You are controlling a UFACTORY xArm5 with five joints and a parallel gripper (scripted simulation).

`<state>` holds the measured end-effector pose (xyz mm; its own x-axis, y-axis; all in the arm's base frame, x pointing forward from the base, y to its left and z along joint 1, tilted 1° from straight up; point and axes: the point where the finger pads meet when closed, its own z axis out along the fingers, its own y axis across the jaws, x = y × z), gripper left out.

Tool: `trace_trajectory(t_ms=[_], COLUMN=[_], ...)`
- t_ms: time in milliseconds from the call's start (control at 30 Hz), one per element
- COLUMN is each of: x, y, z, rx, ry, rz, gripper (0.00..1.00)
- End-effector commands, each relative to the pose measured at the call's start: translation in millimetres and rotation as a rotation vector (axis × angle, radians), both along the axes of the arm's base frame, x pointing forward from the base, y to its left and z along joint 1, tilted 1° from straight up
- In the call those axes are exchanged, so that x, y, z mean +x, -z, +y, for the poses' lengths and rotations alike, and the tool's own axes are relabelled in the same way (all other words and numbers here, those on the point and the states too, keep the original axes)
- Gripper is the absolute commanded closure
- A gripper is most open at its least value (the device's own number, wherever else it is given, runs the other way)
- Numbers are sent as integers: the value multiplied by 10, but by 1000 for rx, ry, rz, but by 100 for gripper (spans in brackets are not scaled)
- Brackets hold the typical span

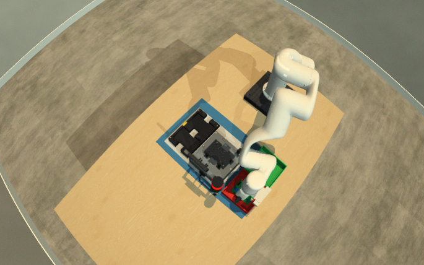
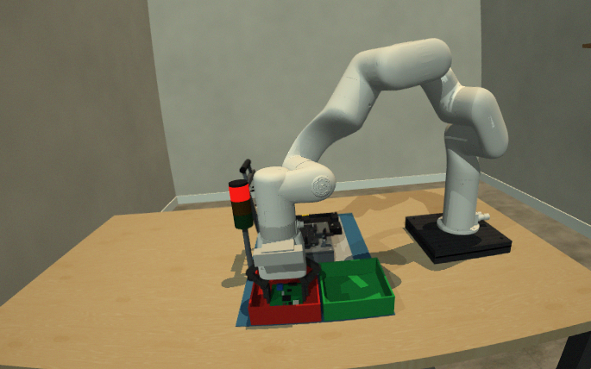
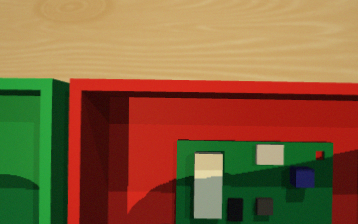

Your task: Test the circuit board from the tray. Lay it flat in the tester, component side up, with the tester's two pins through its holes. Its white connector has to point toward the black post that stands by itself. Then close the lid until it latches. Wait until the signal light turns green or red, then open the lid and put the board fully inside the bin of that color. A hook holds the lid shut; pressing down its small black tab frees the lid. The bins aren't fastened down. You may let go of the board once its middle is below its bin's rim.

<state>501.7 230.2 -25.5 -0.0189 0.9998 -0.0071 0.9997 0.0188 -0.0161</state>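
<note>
The circuit board (image 2: pixel 294 289) (image 3: pixel 250 176) lies level inside the red bin (image 2: pixel 286 315) (image 3: pixel 75 155), component side up. My gripper (image 2: pixel 286 294) points down into this bin, shut on the board with a finger at each side. The fingers are out of the wrist view. Whether the board touches the bin floor is hard to tell. The signal light (image 1: pixel 217 184) (image 2: pixel 239 193) is lit red. The tester (image 1: pixel 220 153) (image 2: pixel 323 254) is empty, its lid (image 1: pixel 195 160) standing open. The green bin (image 1: pixel 280 169) (image 2: pixel 359 310) (image 3: pixel 45 150) is empty.
The black tray (image 1: pixel 177 137) lies behind the tester on the blue mat (image 1: pixel 202 101) (image 2: pixel 355 234). The green bin stands close beside the red one. The signal light's pole rises close to my wrist. The arm reaches over the tester's near side.
</note>
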Motion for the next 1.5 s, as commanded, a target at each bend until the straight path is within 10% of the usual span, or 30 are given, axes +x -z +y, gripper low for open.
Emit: trace_trajectory(t_ms=[0,467,500,1467], x=[10,10,10,10], y=[-8,-8,-8,-8], z=[5,5,5,5], rx=[1,1,1,1], ry=[0,0,0,0], rz=[-3,-3,-3,-3], gripper=[21,21,0,0])
